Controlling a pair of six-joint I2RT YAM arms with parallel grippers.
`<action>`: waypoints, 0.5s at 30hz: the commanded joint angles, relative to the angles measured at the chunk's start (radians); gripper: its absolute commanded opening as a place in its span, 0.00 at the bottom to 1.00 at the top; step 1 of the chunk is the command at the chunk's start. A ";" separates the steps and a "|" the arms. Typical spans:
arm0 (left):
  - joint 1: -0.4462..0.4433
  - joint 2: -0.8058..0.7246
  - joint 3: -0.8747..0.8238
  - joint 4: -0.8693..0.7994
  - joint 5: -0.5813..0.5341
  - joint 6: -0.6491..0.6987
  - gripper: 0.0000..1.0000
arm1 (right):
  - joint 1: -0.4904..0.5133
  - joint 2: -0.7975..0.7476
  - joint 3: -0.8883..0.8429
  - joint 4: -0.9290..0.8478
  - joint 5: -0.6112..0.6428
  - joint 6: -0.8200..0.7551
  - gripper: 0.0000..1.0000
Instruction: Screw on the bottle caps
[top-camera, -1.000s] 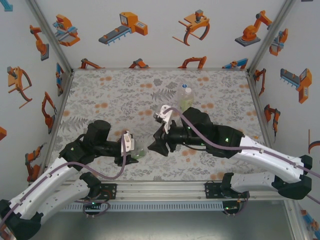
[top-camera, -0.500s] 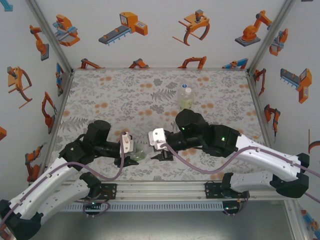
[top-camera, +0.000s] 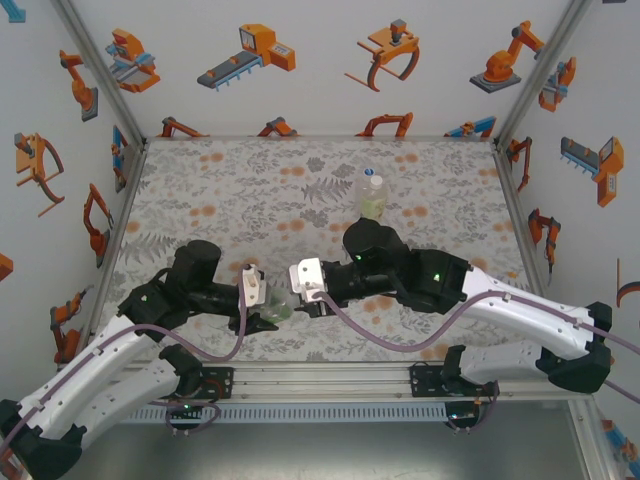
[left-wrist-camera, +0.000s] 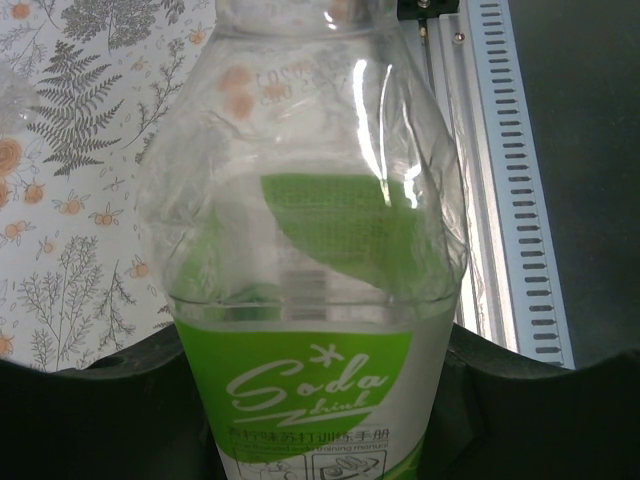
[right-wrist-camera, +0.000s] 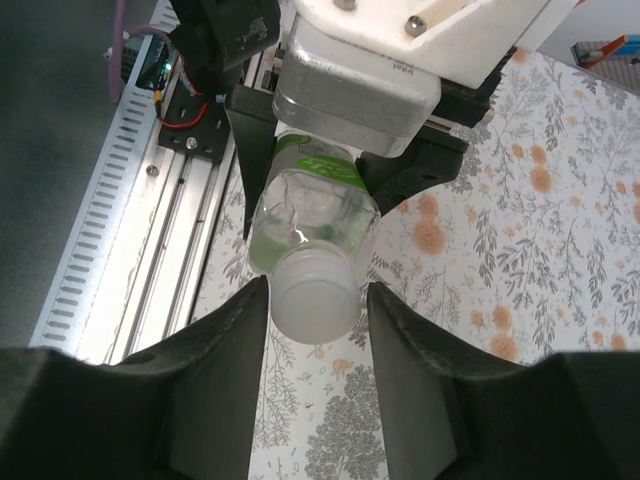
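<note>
My left gripper is shut on the clear bottle with the green label, its black fingers pressing the label from both sides. In the top view this bottle is held near the table's front edge, tilted toward the right arm. A white cap sits on its mouth. My right gripper straddles that cap. Its left finger is at the cap's side, and a thin gap shows beside the right finger. A second bottle with a pale yellow-green label stands upright at the back.
The aluminium rail with the arm bases runs just in front of the held bottle along the table's near edge. Printed walls close in the floral table on three sides. Open table lies to the left and at the back.
My right gripper has swung left and toward the front edge, coming onto the held bottle's mouth. Its jaws have narrowed round the cap. The left gripper has stayed put with the bottle.
</note>
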 joint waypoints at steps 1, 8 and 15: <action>-0.001 -0.004 0.027 0.013 0.039 0.023 0.00 | 0.010 -0.001 0.000 0.029 0.002 -0.009 0.37; -0.002 -0.011 0.026 0.013 0.037 0.021 0.00 | 0.010 0.003 -0.004 0.067 0.082 0.190 0.04; -0.001 -0.031 0.021 0.023 -0.047 0.004 0.00 | 0.011 -0.004 -0.098 0.197 0.340 0.891 0.00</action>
